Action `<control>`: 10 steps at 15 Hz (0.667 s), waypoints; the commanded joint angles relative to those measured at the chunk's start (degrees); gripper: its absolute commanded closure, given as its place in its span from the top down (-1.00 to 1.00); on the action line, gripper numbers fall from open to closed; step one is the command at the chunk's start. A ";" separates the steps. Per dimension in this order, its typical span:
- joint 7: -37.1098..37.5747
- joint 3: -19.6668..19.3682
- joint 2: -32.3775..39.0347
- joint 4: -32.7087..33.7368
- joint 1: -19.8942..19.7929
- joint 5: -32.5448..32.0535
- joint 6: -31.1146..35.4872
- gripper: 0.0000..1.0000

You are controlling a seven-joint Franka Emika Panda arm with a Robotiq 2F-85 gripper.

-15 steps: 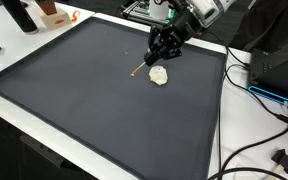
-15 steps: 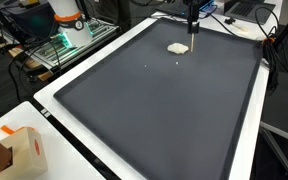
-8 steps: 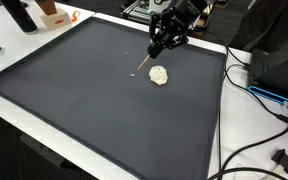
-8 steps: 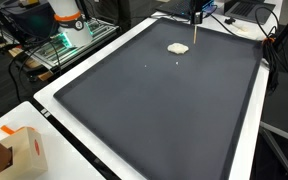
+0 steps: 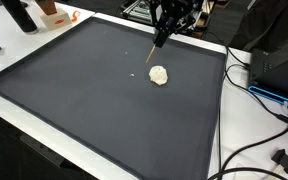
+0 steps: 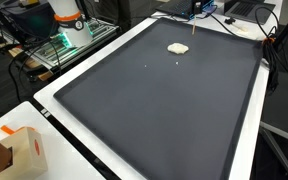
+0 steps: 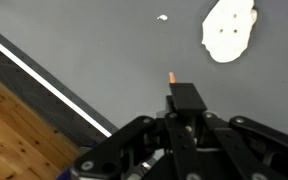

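My gripper (image 5: 162, 37) hangs above the far part of the black mat (image 5: 84, 100), shut on a thin wooden stick (image 5: 153, 52) that points down and to the left. In the wrist view the gripper (image 7: 184, 115) fills the bottom, and the stick's orange tip (image 7: 171, 75) pokes out past a black block. A flat white lump (image 5: 159, 75) with small holes lies on the mat below the stick, apart from it. This white lump (image 7: 230, 30) also shows at the wrist view's top right and in an exterior view (image 6: 177, 47). A tiny white speck (image 7: 163, 18) lies near it.
The mat (image 6: 154, 110) sits on a white table with a white border strip (image 7: 44, 85). Cables (image 5: 254, 85) and black boxes crowd one side. A small cardboard box (image 6: 19, 150) stands at a table corner, and bottles and gear (image 5: 29, 12) line the far edge.
The gripper has risen from just beside the white lump to well above the mat, carrying the stick up with it. The lump has stayed put.
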 commanded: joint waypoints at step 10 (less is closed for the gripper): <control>-21.47 -0.02 -4.93 -1.61 -3.01 22.52 -1.14 -0.94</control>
